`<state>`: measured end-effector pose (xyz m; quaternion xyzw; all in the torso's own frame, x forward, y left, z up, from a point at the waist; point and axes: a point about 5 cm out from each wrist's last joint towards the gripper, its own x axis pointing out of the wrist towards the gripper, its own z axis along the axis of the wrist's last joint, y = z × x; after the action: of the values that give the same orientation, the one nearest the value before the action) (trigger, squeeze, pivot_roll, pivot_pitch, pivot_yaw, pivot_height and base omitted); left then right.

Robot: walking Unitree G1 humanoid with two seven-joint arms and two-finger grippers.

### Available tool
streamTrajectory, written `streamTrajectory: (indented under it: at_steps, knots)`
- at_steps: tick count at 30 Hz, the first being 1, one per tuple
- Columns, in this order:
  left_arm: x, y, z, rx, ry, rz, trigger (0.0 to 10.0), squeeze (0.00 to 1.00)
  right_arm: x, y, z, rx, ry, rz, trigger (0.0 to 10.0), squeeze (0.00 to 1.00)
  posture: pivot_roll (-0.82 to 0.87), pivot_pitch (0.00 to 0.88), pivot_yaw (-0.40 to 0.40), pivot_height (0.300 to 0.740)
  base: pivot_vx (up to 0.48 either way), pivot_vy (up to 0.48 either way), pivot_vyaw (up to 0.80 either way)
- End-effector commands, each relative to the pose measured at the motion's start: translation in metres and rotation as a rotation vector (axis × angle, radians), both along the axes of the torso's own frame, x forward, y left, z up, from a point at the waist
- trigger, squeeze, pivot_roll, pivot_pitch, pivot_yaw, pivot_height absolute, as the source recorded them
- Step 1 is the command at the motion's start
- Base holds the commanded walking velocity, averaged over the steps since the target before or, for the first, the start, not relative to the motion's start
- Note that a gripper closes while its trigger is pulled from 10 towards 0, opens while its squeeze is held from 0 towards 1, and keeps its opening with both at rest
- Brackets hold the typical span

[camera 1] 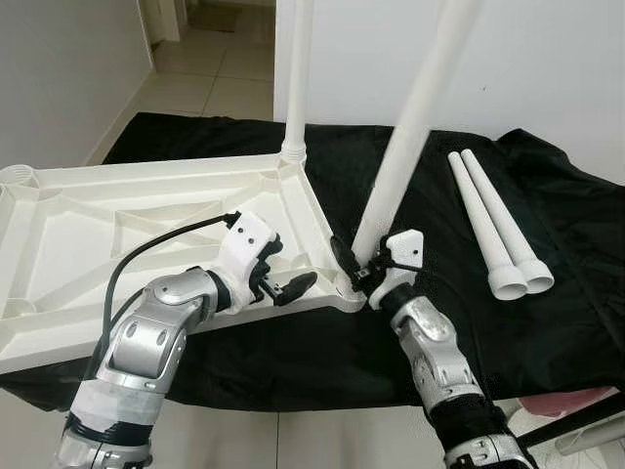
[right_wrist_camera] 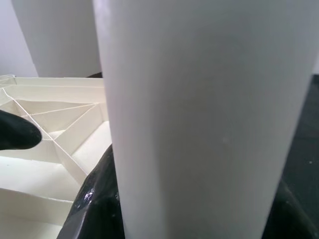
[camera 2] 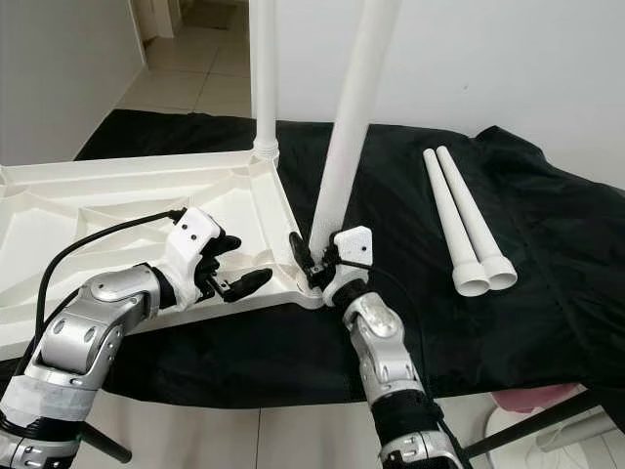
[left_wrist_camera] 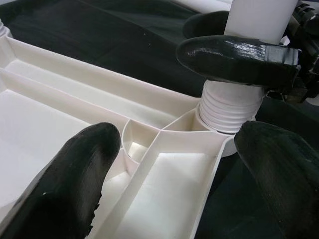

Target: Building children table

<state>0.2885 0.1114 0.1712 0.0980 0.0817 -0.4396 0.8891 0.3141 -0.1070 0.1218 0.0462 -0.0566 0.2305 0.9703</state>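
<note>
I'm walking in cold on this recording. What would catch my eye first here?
The white plastic tabletop lying upside down on the black cloth, one white leg upright at its far corner. At the near corner, the right tool grips a second, leaning white leg at its threaded base, while the open left tool hovers at the tabletop's edge. Two spare white legs lie side by side to the right.

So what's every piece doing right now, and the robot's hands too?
Tabletop: upside down on the black cloth.
Far leg: upright in its corner socket.
Near leg: tilted, threaded end in the near corner socket.
Two spare legs: lying side by side on the cloth.
Right gripper: shut on the near leg.
Left gripper: open, above the tabletop.
</note>
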Motion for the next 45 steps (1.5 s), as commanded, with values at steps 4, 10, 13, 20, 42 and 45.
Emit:
streamTrajectory:
  at_steps: [4,10,13,20,42,45]
  knots:
    - [0.003,0.004,0.001,0.011,-0.023,0.103,10.0,0.00,-0.011,-0.007,-0.043,-0.058,0.199,-0.029,10.0,0.00,0.05,0.019,-0.056,0.740,0.000,0.000,0.00]
    - [0.004,0.005,0.001,0.010,-0.023,0.109,10.0,0.00,-0.018,-0.002,-0.043,-0.119,0.139,0.000,10.0,0.00,0.05,0.019,-0.061,0.740,0.000,0.000,0.00]
    - [0.004,0.005,0.001,0.010,-0.023,0.109,10.0,0.00,-0.019,-0.002,-0.043,-0.132,0.130,0.002,10.0,0.00,0.05,0.019,-0.061,0.740,0.000,0.000,0.00]
    - [0.003,0.004,0.001,0.009,-0.023,0.109,10.0,0.00,-0.017,0.001,-0.033,-0.068,0.131,-0.095,10.0,0.00,0.05,0.021,-0.066,0.740,0.000,0.000,0.00]
    - [0.003,0.003,0.000,-0.001,-0.039,0.130,10.0,0.00,-0.018,0.020,-0.011,0.020,0.093,-0.324,10.0,0.00,0.07,0.000,-0.105,0.740,0.000,0.000,0.00]
    - [0.003,0.005,0.001,-0.001,-0.040,0.134,10.0,0.00,-0.020,0.018,-0.015,0.004,0.083,-0.315,10.0,0.00,0.07,0.000,-0.104,0.740,0.000,0.000,0.00]
